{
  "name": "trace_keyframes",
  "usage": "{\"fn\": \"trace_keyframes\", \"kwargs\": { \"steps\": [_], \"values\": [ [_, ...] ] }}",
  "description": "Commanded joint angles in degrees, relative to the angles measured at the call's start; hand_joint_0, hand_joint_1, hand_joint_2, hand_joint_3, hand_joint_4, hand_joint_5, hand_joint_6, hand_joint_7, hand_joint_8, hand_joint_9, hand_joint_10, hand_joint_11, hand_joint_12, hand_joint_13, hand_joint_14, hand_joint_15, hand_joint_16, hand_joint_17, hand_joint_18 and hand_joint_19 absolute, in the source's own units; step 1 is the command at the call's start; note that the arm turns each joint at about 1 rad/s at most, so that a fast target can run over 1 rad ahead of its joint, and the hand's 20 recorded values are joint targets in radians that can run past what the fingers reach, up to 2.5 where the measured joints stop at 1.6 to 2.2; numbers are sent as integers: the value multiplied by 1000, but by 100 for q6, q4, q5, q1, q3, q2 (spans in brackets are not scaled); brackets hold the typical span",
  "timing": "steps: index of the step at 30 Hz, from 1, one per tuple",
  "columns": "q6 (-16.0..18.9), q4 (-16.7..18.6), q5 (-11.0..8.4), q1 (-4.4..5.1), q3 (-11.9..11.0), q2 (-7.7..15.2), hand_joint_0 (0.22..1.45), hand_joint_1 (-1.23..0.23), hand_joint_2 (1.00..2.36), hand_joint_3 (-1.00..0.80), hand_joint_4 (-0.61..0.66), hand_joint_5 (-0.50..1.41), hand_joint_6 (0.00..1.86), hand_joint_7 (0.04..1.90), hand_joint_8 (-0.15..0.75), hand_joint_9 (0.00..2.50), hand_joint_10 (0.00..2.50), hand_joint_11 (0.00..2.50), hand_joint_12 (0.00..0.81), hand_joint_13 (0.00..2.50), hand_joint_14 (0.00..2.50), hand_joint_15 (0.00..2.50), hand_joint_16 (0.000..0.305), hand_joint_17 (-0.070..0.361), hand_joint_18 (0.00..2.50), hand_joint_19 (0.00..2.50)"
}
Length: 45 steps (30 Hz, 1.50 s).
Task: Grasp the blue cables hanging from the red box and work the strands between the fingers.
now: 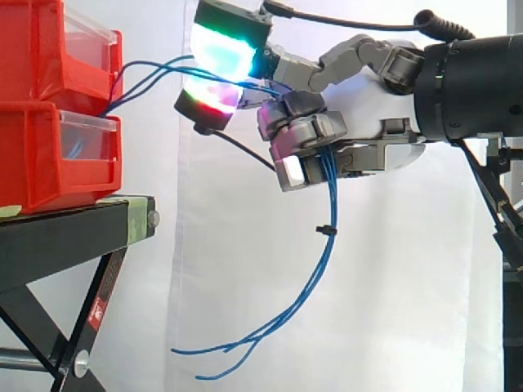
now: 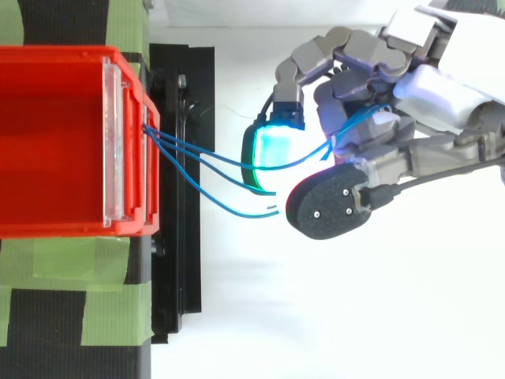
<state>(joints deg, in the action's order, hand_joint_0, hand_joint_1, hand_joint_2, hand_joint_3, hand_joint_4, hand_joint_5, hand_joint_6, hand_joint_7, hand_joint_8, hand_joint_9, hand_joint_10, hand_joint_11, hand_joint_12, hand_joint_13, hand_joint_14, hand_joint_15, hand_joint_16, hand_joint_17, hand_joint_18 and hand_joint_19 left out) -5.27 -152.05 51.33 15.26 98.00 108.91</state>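
The robot hand (image 1: 306, 126) is right of the stacked red boxes (image 1: 41, 163), its fingers curled round the blue cables (image 1: 315, 286). The side view shows the strands leaving the seam between the boxes, which sit on the black counter (image 1: 73, 224). They pass through the fist and hang down to loose ends. From above, the strands (image 2: 205, 162) fan rightward past a cyan-glowing fingertip (image 2: 272, 150).

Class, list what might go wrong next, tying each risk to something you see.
1. The blue cables span from the red bins to the hand curled round them; pulling back may drag the bins or yank strands free.
2. The small black tie below the fingers might snag.
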Motion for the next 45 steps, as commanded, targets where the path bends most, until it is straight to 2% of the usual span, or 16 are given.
{"fn": "trace_keyframes", "kwargs": {
  "steps": [1,7,11,14,17,21,23,26,28,30,32,33,36,38,42,45],
  "values": [
    [8,0,0,3,0,-1,1191,-827,1012,-606,30,-71,1342,1000,412,652,2500,2417,506,1006,2500,1570,57,128,1265,829],
    [8,-35,0,-5,-9,-1,1224,-705,1005,-153,95,118,1236,1044,412,652,2500,2417,506,1006,2500,1570,57,128,1265,829],
    [8,-35,0,3,0,-1,942,-736,1361,-225,158,153,1056,1064,412,652,2500,2417,506,1006,2500,1570,57,128,1265,829],
    [8,-35,0,3,0,-1,980,-796,1001,-99,147,39,1109,1031,412,652,2500,2417,506,1006,2500,1570,57,128,1265,829],
    [0,-35,0,3,0,-1,991,-815,1009,-215,111,-24,1165,1053,412,652,2500,2417,506,1006,2500,1570,57,128,1265,829],
    [8,-35,0,3,0,-1,1270,-714,1003,3,38,193,1181,1094,412,652,2500,2417,506,1006,2500,1570,57,128,1265,829],
    [8,-35,0,-5,0,-1,1266,-699,1001,81,33,248,1137,1113,412,652,2500,2417,506,1006,2500,1570,57,128,1265,829],
    [8,-35,0,3,0,-1,917,-643,1447,-138,120,270,887,1160,412,652,2500,2417,506,1006,2500,1570,57,128,1265,829],
    [17,-26,9,3,-9,-1,832,-682,1474,-194,152,256,779,1142,412,652,2500,2417,506,1006,2500,1570,57,128,1265,829],
    [87,-18,9,-5,0,-1,900,-732,1000,-170,172,252,579,1189,412,652,2500,2417,506,1006,2500,1570,57,128,1265,829],
    [307,-9,18,3,0,-1,931,-763,1012,-242,131,249,467,1264,412,652,2500,2417,506,1006,2500,1570,57,128,1265,829],
    [421,-26,26,3,-9,-1,1122,-801,1013,-151,61,269,383,1289,412,652,2500,2417,506,1006,2500,1570,57,128,1265,829],
    [632,-26,26,3,0,-10,1271,-756,1014,-186,33,528,9,1384,412,652,2500,2417,506,1006,2500,1570,57,128,1265,829],
    [703,-26,35,3,0,-1,1293,-735,1014,-282,61,598,16,1284,412,652,2500,2417,506,1006,2500,1570,57,128,1265,829],
    [764,-18,62,-14,0,-1,1026,-762,1014,-311,56,503,18,1192,412,652,2500,2417,506,1006,2500,1570,57,128,1265,829],
    [764,-9,62,-23,0,-1,1136,-803,1016,-371,53,491,18,1160,412,652,2500,2417,506,1006,2500,1570,57,128,1265,829]
  ]
}}
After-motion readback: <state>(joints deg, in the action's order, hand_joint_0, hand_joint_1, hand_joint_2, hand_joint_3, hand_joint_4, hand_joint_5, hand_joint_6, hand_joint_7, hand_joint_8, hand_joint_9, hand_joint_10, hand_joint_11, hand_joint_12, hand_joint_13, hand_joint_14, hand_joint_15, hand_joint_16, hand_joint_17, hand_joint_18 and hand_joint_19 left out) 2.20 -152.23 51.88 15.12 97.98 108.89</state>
